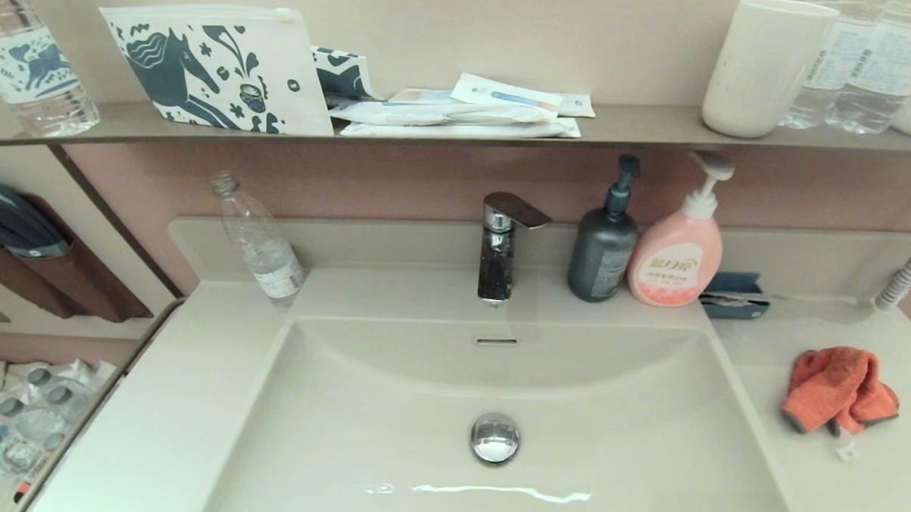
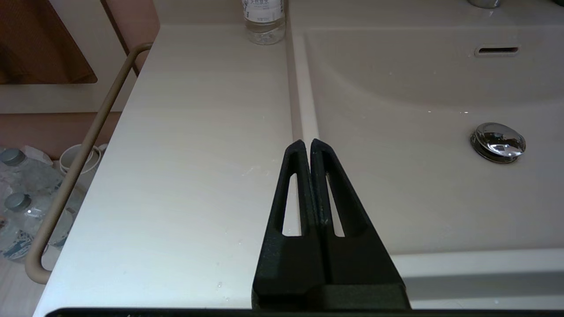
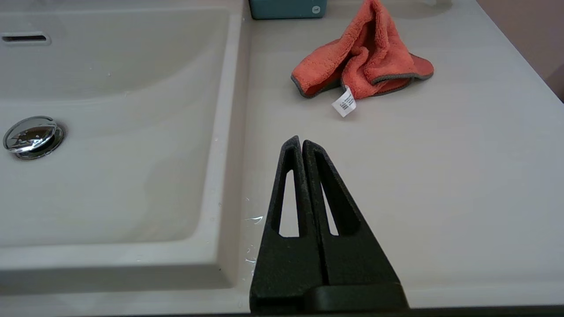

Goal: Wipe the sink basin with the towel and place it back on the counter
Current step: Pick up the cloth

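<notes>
Crumpled towel (image 1: 837,389) lies on the surface (image 1: 872,483) right of the sink basin (image 1: 388,435). Left gripper (image 2: 307,141) and right gripper (image 3: 298,141) hover over opposite rims, fingers clenched, grasping nothing.

We see the sink basin (image 1: 388,435) as a glossy, smooth off-white surface that carries a bright streak of reflected light. Its drain plug (image 1: 495,437) is mirror-polished chrome metal. The bench (image 3: 440,176) around it is smooth, off-white and more satin than glossy. The towel (image 1: 837,389) is fluffy orange-red cloth with a dark grey edge and a small white tag (image 3: 344,102). The tap (image 1: 503,246) is shiny chrome metal. The left hand (image 2: 307,143) and the right hand (image 3: 299,141) are matt black with a fine grainy texture. The bottle (image 1: 259,240) is clear plastic; the pink pump bottle (image 1: 677,256) looks like smooth, glossy plastic.
</notes>
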Motion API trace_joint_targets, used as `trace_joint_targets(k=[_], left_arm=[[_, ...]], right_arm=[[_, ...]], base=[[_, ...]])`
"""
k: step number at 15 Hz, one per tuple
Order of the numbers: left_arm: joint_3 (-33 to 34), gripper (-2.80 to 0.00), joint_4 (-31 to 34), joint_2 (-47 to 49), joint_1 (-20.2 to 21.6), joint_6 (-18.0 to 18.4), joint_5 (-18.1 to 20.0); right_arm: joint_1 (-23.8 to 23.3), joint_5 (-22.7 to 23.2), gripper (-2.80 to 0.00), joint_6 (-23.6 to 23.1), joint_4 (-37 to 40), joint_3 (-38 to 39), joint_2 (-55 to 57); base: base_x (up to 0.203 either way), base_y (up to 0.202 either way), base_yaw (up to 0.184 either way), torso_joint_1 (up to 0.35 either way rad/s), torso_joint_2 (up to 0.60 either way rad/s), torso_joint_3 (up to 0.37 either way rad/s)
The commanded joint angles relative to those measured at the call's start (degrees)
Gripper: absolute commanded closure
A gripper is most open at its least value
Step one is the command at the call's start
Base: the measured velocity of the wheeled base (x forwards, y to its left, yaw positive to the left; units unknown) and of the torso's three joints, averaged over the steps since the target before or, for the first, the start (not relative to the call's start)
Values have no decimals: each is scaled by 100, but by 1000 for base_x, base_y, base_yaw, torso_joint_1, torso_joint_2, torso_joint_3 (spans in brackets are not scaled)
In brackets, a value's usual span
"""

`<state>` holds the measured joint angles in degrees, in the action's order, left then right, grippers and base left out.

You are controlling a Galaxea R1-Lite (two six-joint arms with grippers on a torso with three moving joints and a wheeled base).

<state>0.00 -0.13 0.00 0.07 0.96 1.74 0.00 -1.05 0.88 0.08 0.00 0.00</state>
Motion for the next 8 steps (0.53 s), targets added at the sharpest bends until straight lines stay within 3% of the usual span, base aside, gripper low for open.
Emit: trace_joint_targets(k=[1, 8], left_arm=[[0, 0, -4, 9, 1, -8, 1], [0, 0, 5, 9, 1, -44, -7]], right_arm=[[0, -1, 0, 0, 1, 0, 0], [0, 8, 0, -68, 1, 0, 0]], base=[[0, 0, 0, 0, 0, 0], [0, 0, 0, 0, 0, 0]])
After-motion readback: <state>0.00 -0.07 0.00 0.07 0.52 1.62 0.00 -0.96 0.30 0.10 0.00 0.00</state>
